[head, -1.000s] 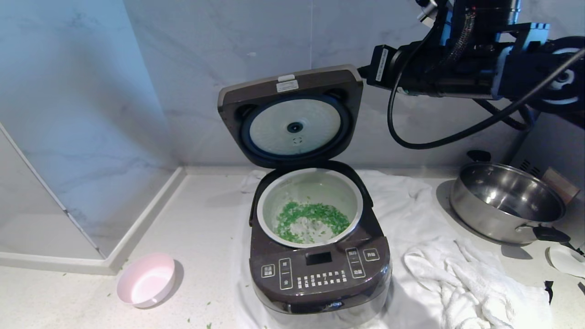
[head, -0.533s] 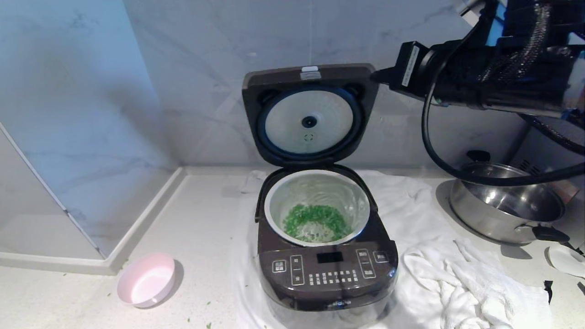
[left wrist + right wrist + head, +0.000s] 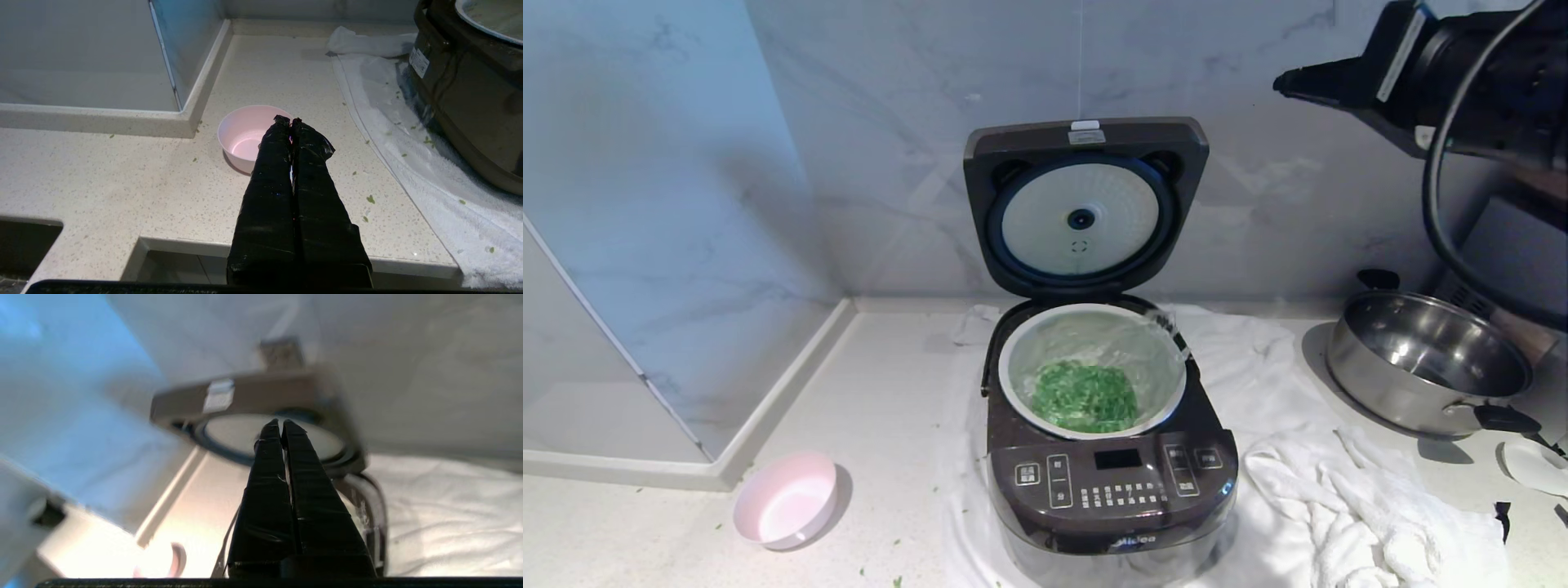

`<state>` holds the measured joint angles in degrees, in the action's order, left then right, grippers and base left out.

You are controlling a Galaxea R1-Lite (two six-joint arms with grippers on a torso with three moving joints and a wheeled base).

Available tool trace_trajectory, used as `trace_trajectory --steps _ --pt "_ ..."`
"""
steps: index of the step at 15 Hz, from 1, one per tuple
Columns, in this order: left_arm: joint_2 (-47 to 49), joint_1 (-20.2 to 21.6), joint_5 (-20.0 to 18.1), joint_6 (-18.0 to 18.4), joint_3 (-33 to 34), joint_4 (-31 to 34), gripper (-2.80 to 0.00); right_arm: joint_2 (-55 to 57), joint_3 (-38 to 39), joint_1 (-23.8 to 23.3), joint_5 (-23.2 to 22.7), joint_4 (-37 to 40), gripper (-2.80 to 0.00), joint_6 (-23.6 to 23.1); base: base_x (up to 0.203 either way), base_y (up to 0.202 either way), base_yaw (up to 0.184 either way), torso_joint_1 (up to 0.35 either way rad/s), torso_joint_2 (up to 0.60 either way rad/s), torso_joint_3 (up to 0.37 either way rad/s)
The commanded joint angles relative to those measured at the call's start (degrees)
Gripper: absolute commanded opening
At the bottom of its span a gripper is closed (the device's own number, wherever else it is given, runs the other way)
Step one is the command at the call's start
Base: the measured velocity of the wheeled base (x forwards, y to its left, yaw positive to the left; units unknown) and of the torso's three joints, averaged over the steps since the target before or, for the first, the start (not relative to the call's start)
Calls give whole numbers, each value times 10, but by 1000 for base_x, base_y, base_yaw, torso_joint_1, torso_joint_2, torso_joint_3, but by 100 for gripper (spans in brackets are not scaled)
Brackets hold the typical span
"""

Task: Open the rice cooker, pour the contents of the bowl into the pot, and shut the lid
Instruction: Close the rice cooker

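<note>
1. The bowl (image 3: 786, 500) sits upright on the pale speckled worktop (image 3: 882, 392) at the left, near the raised ledge corner and well apart from the cooker; its pale pink inside shows no contents. A few green bits lie scattered on the worktop around it.
2. The left end effector (image 3: 288, 119) hangs just above the bowl's near rim, its two black fingers pressed together with nothing between them.
3. The cooker (image 3: 1111, 482) stands in the middle on a white cloth (image 3: 1258, 367), button panel facing forward.
4. Its lid (image 3: 1085, 204) is swung up and back, standing nearly upright against the marble wall, with the white dimpled disc facing forward.
5. The pot (image 3: 1092, 371) sits in the cooker, and the contents (image 3: 1085, 398) lie as a green heap toward its front.
6. The right end effector (image 3: 1286, 82) is high at the upper right, clear of the lid's right corner, fingers together and gripping nothing.
7. A steel pot (image 3: 1429, 363) stands on the worktop at far right, with a crumpled white towel (image 3: 1372, 506) in front of it.
</note>
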<state>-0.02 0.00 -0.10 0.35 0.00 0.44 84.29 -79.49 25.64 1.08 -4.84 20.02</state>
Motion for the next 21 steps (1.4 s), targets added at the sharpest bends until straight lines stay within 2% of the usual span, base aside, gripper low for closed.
trace_trajectory --steps 1,4,8,10,13,17,19,21 --pt "0 0 0 0 1 0 -280 -27 18 -43 -21 -18 -280 9 0 0 0 0 0 0" --pt "0 0 0 0 1 0 -280 -16 16 -137 -126 -35 -280 59 0 0 0 0 0 0" --pt "0 0 0 0 1 0 -280 45 -28 -231 -173 -37 -280 74 0 0 0 0 0 0" --pt "0 0 0 0 1 0 -280 91 -78 -272 -224 -35 -280 82 0 0 0 0 0 0" --pt "0 0 0 0 1 0 -280 163 -172 -288 -316 -11 -280 107 0 0 0 0 0 0" --pt "1 0 0 0 1 0 -280 236 -276 -294 -507 1 -280 193 0 0 0 0 0 0" --pt "0 0 0 0 1 0 -280 274 -319 -301 -525 0 -280 215 0 0 0 0 0 0" --pt "0 0 0 0 1 0 -280 305 -331 -319 -545 -28 -280 231 0 0 0 0 0 0"
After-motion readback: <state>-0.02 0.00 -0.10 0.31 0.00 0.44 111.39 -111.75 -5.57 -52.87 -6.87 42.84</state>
